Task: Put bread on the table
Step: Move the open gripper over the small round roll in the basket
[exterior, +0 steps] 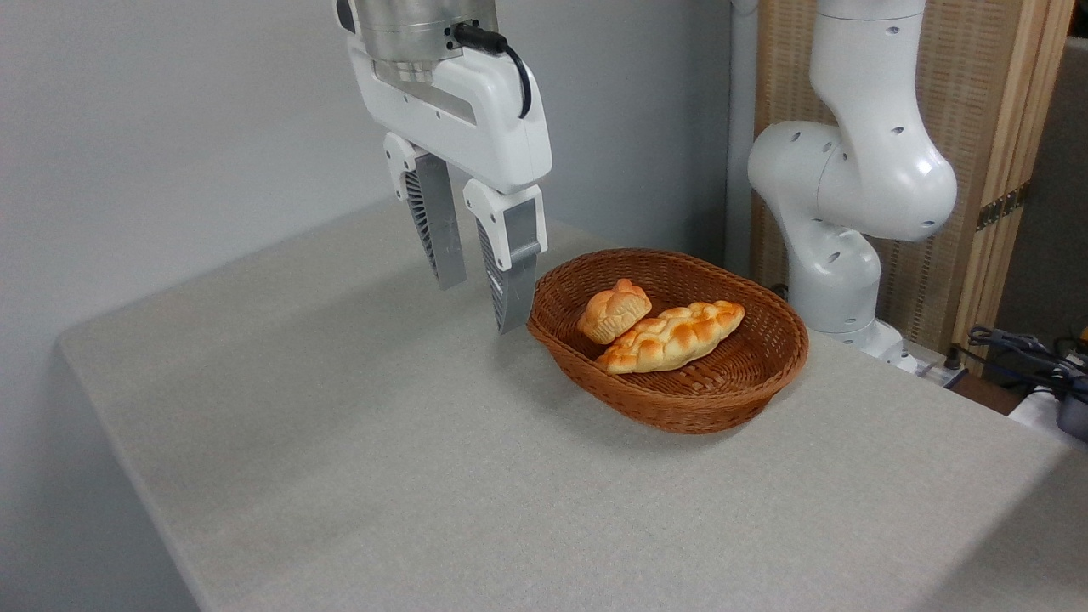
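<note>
At left we see the bare table (340, 442), its speckled top free for a set-down. Above it hangs the gripper (480, 297), its two ribbed fingers (512, 280) apart with nothing between them, just left of the basket (680, 408) and outside its rim. Moving right, we find the bun (614, 310) inside the basket, tilted on its side near the left wall and touching the loaf (671, 336), which lies along the middle. We judge the bun light and somewhat soft, with a glazed top that may slip; its ridged sides should offer the surer hold. We would close across those sides from above, gently enough not to crush it, and clear of the loaf. At far right stands the arm's base (837, 280).
</note>
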{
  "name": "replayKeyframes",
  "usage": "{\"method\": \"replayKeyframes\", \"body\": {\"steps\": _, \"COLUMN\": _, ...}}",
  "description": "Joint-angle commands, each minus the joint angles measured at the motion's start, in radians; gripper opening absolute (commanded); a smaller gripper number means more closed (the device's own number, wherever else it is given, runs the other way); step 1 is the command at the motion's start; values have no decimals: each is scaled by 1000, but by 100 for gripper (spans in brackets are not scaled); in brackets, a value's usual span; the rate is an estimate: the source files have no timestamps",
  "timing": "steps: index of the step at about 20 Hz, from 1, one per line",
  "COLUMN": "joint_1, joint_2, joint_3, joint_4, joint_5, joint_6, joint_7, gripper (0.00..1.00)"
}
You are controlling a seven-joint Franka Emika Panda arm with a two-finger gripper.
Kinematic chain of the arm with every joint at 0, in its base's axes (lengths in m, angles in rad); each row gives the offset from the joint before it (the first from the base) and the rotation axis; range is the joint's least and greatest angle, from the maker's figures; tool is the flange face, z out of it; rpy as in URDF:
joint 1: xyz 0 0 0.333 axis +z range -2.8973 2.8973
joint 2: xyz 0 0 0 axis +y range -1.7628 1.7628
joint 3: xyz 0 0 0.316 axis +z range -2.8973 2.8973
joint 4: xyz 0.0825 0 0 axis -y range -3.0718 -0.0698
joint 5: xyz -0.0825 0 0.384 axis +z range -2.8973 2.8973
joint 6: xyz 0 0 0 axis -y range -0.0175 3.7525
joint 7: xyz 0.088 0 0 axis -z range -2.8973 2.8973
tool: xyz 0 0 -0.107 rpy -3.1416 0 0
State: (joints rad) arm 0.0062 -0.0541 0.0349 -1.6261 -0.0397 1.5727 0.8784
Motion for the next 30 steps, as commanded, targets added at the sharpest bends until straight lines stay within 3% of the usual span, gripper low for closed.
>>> {"method": "replayKeyframes", "body": {"steps": 1, "joint_1": -8, "joint_2": -16, "joint_3": 13, "joint_4": -4, "joint_5": -9, "joint_6": -17, "joint_7": -4, "gripper": 100}}
{"method": "replayKeyframes", "body": {"steps": 8, "joint_1": -8, "joint_2": -147, "joint_3": 14, "joint_4": -167, "joint_5": -9, "joint_6": -19, "joint_7": -4, "gripper": 100}}
{"method": "replayKeyframes", "body": {"steps": 13, "joint_1": -35, "joint_2": -289, "joint_3": 13, "joint_4": -363, "joint_5": 1, "joint_6": -10, "joint_7": -1, "gripper": 100}}
{"method": "replayKeyframes", "body": {"steps": 20, "joint_1": -60, "joint_2": -375, "joint_3": 0, "joint_4": -471, "joint_5": 1, "joint_6": -8, "joint_7": 1, "gripper": 100}}
{"method": "replayKeyframes", "body": {"steps": 23, "joint_1": -63, "joint_2": -455, "joint_3": 0, "joint_4": -558, "joint_5": 1, "joint_6": 23, "joint_7": 7, "gripper": 100}}
{"method": "replayKeyframes", "body": {"steps": 30, "joint_1": -64, "joint_2": -558, "joint_3": -18, "joint_4": -659, "joint_5": -9, "joint_6": 99, "joint_7": 7, "gripper": 100}}
